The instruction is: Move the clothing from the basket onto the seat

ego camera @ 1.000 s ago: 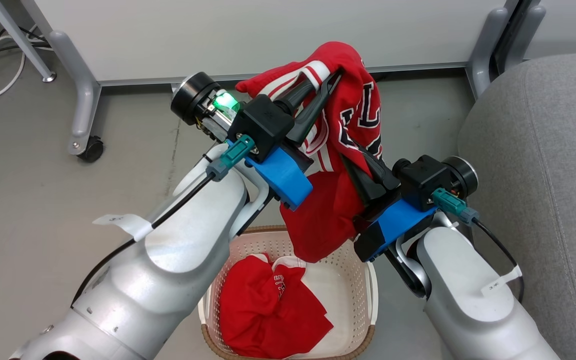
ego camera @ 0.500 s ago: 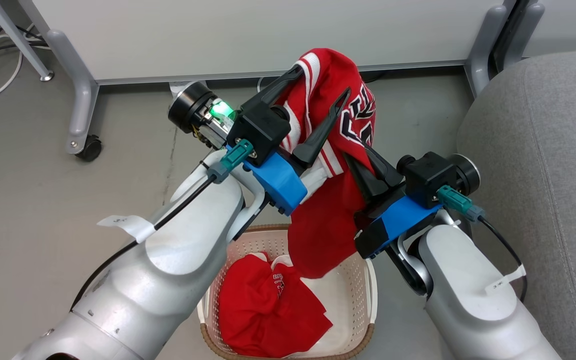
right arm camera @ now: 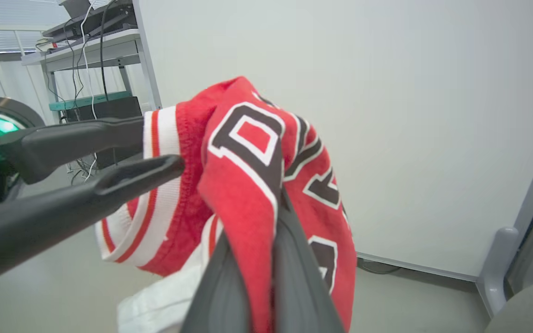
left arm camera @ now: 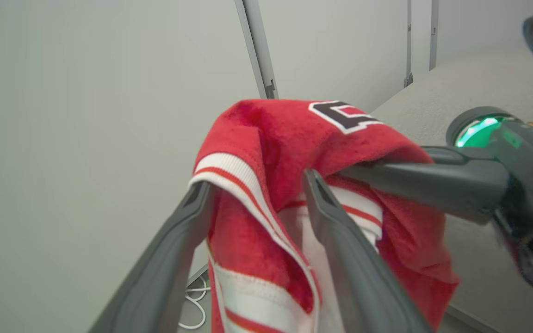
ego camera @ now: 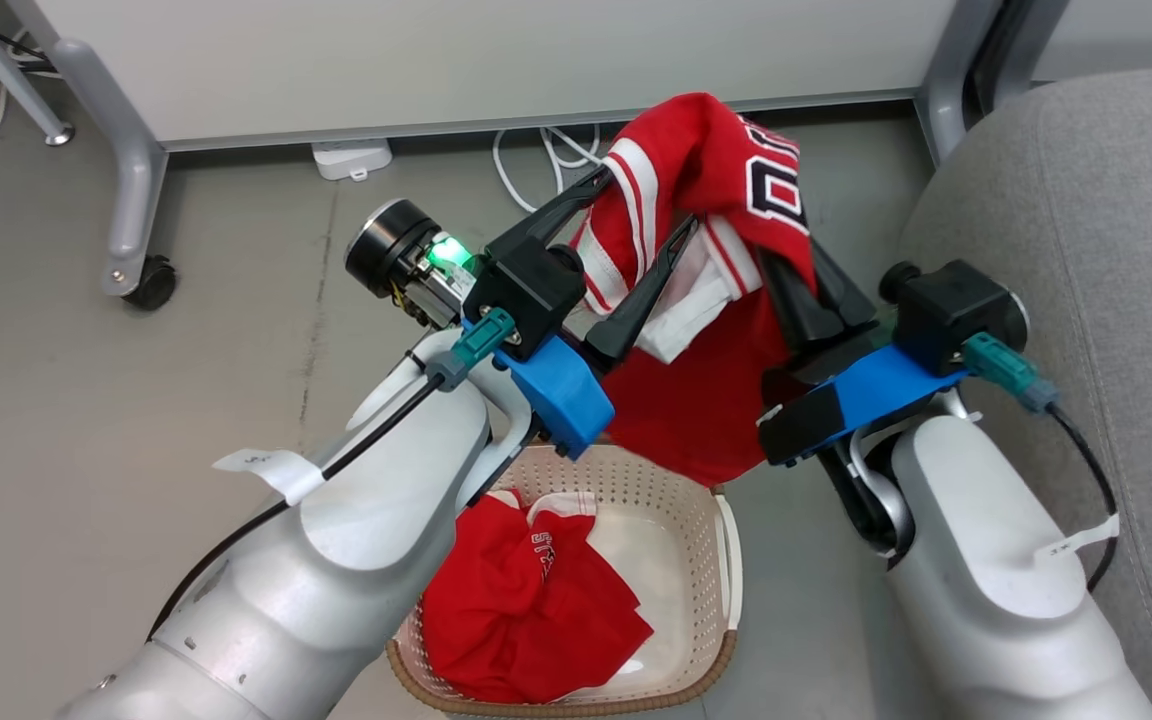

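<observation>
Partly buried under the jersey point(ego camera: 716, 170), right end effector point(ego camera: 794, 275) pinches it; left end effector point(ego camera: 648, 205) stands spread.

Bright, even, diffuse indoor light leaves only faint soft shadows on the floor point(ego camera: 136, 450); my head view is sharp, while my wide-angle wrist views stretch the edges and soften my own near fingers point(left arm camera: 155, 268).

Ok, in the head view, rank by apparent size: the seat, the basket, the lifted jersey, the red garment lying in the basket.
1. seat
2. basket and jersey: about alike; the jersey hangs nearer the camera, the basket is partly hidden
3. red garment
</observation>
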